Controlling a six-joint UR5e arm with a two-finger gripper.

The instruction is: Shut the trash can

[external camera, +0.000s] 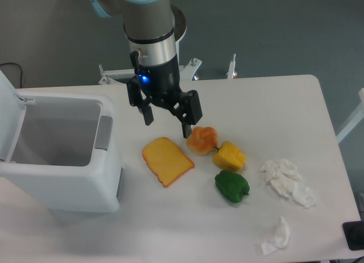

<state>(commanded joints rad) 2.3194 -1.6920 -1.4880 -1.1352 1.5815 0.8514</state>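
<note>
My jaws hang spread and empty just right of the trash can (62,161), which sits open with its light, stiff lid (8,112) tipped up on its far left, best pushed at that edge.

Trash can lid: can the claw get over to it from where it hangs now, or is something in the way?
Probably yes. The claw hangs open and empty above the toast slice, right of the trash can. The raised lid stands at the bin's far left; only the open bin lies between, and the food sits low.
</note>
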